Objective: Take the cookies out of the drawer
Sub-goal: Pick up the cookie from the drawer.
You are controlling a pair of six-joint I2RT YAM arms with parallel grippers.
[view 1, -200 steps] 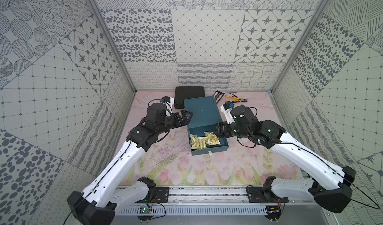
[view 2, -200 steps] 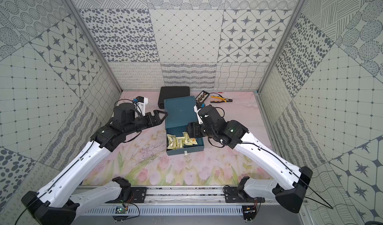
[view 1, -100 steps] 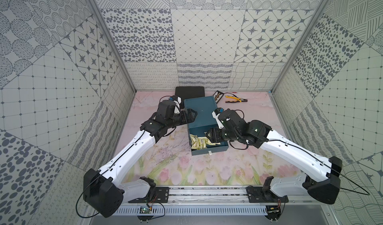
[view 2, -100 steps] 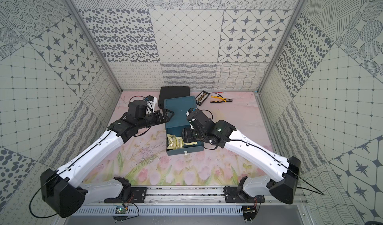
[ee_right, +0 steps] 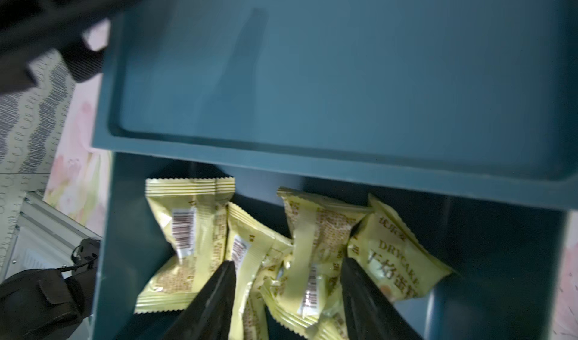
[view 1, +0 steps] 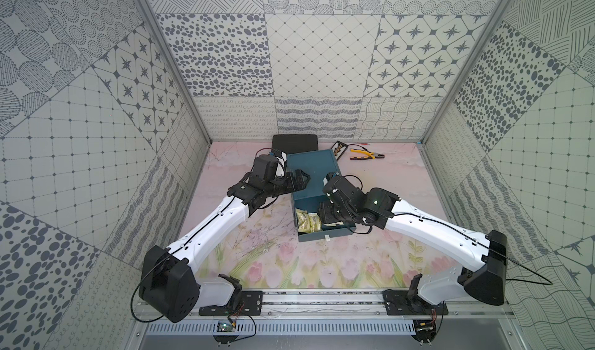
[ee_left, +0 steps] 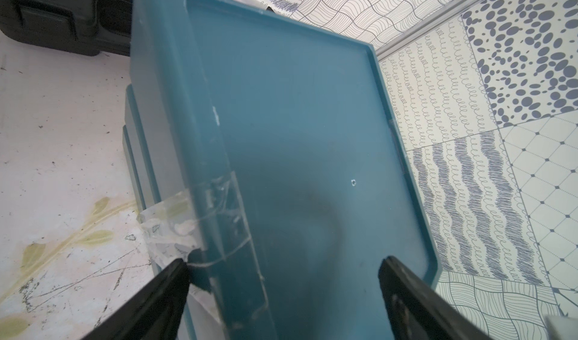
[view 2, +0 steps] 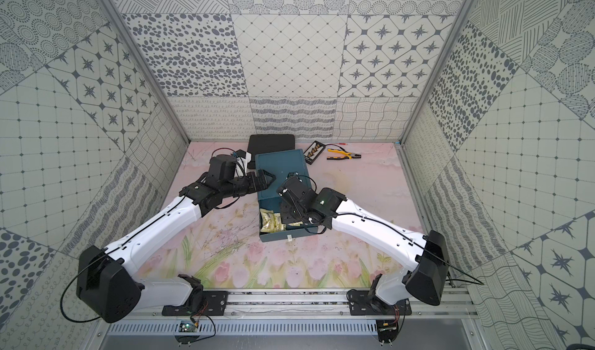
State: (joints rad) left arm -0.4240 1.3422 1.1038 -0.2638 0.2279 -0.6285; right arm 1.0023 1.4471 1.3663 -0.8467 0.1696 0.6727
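Now, right jaws farther into drawer (ee_right: pixel 128 229), half-open astride gold cookies (ee_right: pixel 187 229); left jaws wide.

Two white-shelled arms (view 1: pixel 212 222) — chunky black joints (view 1: pixel 167 284), thin black cables (view 1: pixel 551 282).

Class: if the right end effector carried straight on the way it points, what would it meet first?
Probably the shiny gold rectangular snack packets heaped in the open teal plastic drawer. The right end effector, jaws apart, points right at them, though the depth is unclear.
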